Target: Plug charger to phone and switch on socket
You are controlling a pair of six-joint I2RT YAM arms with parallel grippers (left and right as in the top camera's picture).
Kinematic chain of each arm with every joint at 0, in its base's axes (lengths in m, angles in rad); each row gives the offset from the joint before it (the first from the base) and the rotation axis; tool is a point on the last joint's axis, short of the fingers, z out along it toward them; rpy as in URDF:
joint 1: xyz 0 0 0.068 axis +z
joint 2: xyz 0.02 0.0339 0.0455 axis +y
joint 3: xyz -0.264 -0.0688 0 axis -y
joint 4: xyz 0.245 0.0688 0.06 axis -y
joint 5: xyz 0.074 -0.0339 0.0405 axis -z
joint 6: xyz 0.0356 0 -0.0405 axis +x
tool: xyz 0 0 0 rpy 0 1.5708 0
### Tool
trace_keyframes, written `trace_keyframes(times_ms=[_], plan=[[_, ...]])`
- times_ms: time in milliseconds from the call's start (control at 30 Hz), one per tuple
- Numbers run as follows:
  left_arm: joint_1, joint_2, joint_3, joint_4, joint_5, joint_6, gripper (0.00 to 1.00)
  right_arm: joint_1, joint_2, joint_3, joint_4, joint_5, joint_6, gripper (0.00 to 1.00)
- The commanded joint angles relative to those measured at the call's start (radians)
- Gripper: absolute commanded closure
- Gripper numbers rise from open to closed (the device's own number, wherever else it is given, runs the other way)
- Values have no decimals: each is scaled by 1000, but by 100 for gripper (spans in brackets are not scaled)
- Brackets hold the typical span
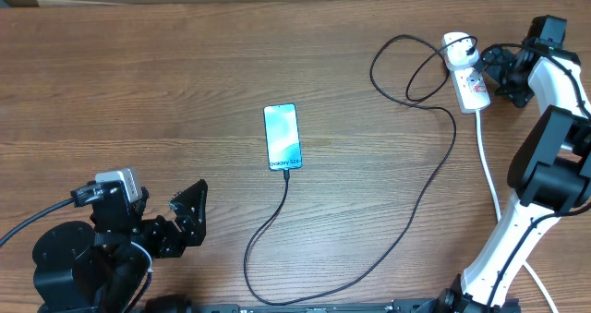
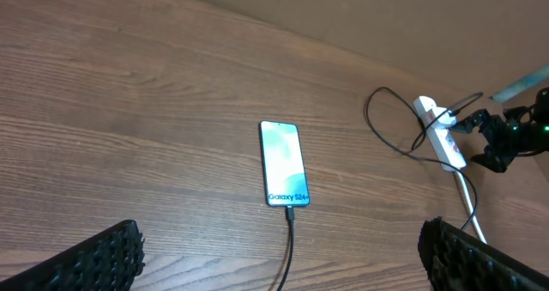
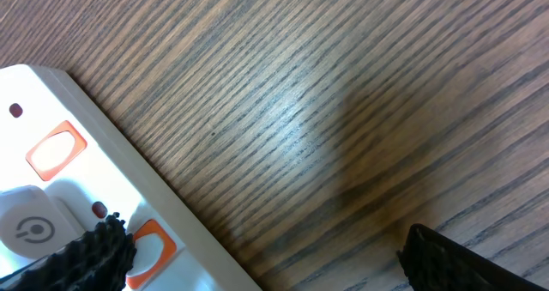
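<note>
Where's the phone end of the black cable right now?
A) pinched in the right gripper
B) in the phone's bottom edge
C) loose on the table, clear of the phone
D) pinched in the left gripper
B: the cable runs straight into the phone at the edge by the Galaxy text. The left gripper sits open off to the side, and the right gripper is at the power strip.

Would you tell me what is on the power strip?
The charger's white plug, at its far end; a right gripper finger hides part of an orange switch.
</note>
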Motion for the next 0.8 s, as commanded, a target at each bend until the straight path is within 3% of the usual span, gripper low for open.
trace_keyframes(times_ms=[0, 767], plan=[[0, -2, 0, 1, -4, -4, 0, 17, 34, 18, -9, -19, -24, 0], [0, -2, 0, 0, -4, -4, 0, 18, 51, 17, -47, -19, -24, 0]])
